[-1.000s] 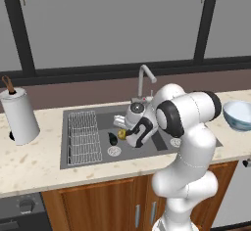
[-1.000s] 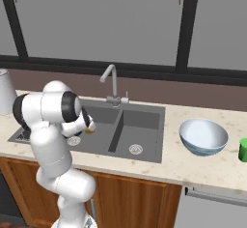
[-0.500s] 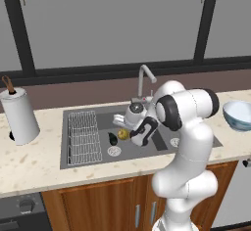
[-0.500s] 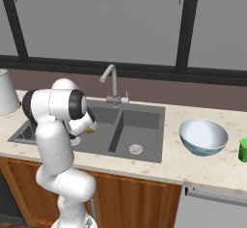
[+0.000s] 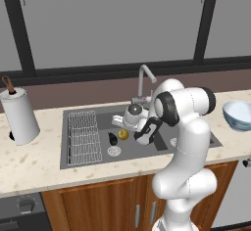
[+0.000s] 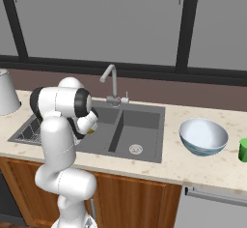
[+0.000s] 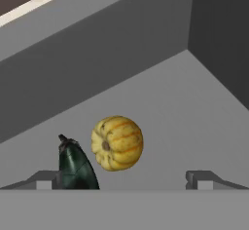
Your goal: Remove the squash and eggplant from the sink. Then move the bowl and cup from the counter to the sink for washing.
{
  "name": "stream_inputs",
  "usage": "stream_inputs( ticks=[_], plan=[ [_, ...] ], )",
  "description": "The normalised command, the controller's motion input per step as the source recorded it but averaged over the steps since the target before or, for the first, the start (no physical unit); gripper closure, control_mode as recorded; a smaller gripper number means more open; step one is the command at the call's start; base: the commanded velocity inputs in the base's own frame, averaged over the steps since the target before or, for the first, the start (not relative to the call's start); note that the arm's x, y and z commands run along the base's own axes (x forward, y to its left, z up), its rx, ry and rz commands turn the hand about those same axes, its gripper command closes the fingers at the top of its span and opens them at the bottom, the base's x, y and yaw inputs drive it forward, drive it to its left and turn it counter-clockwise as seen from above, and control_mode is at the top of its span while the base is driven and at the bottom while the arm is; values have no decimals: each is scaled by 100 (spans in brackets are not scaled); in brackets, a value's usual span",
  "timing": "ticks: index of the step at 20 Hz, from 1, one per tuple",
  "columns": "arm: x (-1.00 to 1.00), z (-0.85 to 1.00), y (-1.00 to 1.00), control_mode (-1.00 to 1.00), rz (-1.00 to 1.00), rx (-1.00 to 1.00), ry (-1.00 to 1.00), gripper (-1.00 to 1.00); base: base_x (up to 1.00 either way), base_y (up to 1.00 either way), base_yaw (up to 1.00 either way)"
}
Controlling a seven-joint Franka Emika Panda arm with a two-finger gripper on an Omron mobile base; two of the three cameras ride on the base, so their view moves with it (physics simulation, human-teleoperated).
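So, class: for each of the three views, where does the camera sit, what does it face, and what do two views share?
Left base view: behind the arm's left, facing the sink; arm rises lower right.
Right base view: behind its right, facing sink, bowl and cup; arm lower left.
Hand view: on the hand, over squash and eggplant; open gripper at bottom.
Left base and hand views share both vegetables.

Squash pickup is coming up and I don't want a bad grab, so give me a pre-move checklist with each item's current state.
1. Hand open: ok, fingertips stand wide apart in the hand view.
2. Squash free in the sink: ok, it rests on the basin floor, ungripped.
3. Squash between the fingertips: not ok, it lies ahead of them, left of centre.
4. Eggplant clear of the grasp: not ok, it sits right beside the squash by one fingertip.
5. Bowl and cup waiting on the counter: ok.
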Motion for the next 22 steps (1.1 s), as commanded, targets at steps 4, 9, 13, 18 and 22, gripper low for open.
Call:
stream_inputs(
  ticks=[4,9,13,18,22],
  plan=[
    [9,-16,3,-100,0,0,0,-100,0,0,0],
    [10,-12,0,-100,0,0,0,-100,0,0,0],
    [10,-13,0,-100,0,0,0,-100,0,0,0],
    [12,-13,0,-100,0,1,0,-100,0,0,0],
    [13,-12,0,-100,0,1,0,-100,0,0,0]
  ],
)
